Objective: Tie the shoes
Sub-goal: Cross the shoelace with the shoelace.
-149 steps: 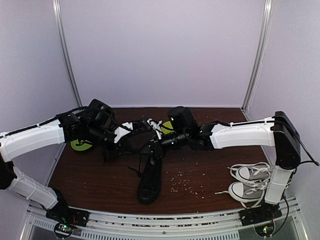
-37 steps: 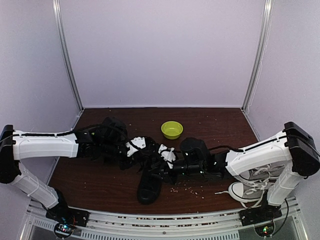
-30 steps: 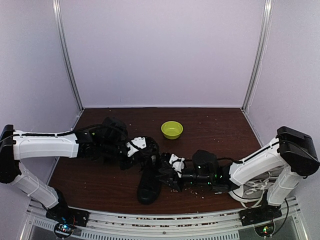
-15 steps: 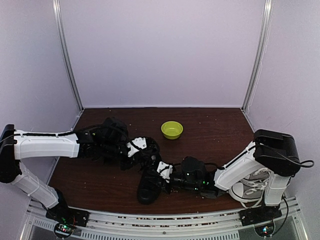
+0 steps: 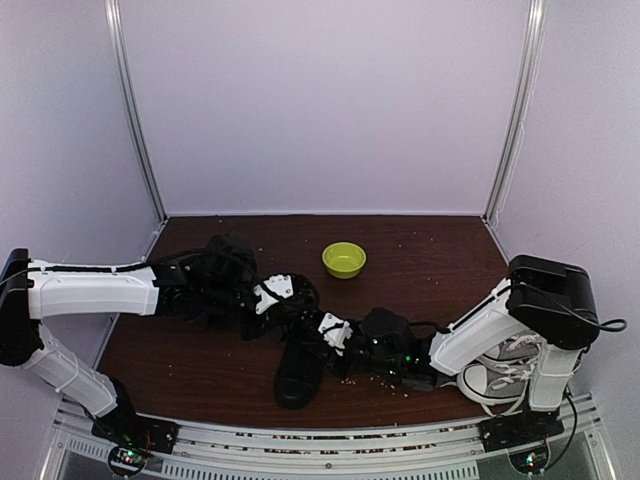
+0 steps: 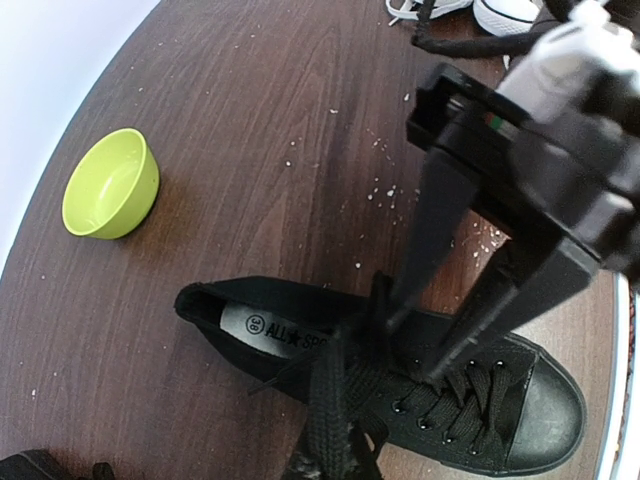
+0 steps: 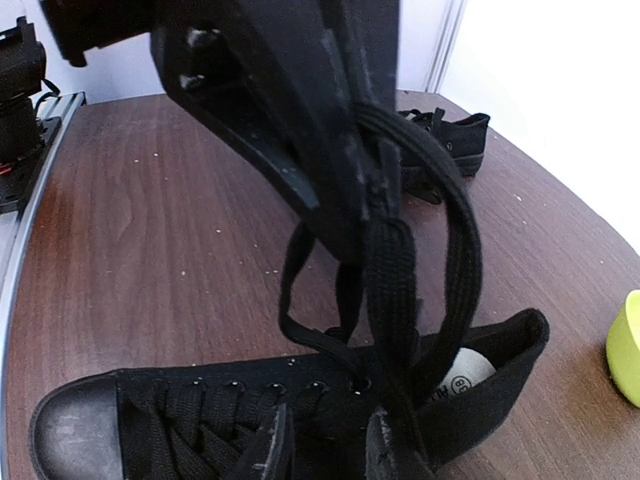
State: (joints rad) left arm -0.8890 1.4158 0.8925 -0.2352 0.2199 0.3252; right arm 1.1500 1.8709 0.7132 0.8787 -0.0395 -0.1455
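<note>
One black sneaker point(image 5: 298, 372) is laid on its sole near the front of the counter point(image 5: 180, 365), toe toward the arms' bases. Its mate point(image 7: 450, 130) is seen beyond it in the right wrist view. Since the sneaker appears to be held down by nothing, it could be lifted or dragged if the raised lace point(image 7: 395, 280) is pulled harder. The lace could also be lost from the pinch, or fouled on the right gripper point(image 6: 412, 348), whose fingers are set close beside it.

The left arm is stretched low across the counter, and the left gripper point(image 7: 370, 185) is clamped tight on the lace above the sneaker's opening. The right arm is folded low, its elbow by the white-laced sneakers point(image 5: 500, 365). The right gripper is held with jaws partly apart astride the upper eyelets, and nothing is seen gripped.
</note>
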